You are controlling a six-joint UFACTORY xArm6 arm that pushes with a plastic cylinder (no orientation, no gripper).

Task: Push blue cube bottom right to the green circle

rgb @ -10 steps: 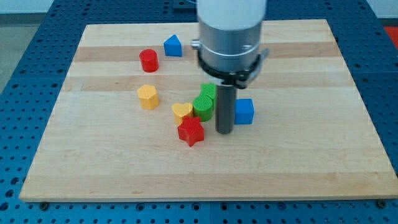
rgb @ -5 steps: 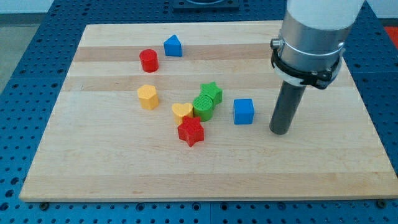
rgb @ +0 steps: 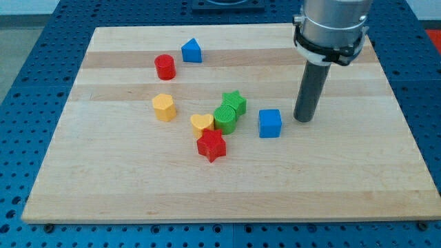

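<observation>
The blue cube sits on the wooden board right of centre. The green circle, a ribbed cylinder, stands a short gap to the cube's left, touching a green star above it and a yellow heart on its left. My tip rests on the board just right of the blue cube and slightly above it, apart from it by a small gap.
A red star lies below the yellow heart. A yellow hexagon block sits further left. A red cylinder and a blue triangular block are at the upper left.
My tip went from left of the blue cube, beside the green circle, to its right, then moved up and slightly left. No block has moved.
</observation>
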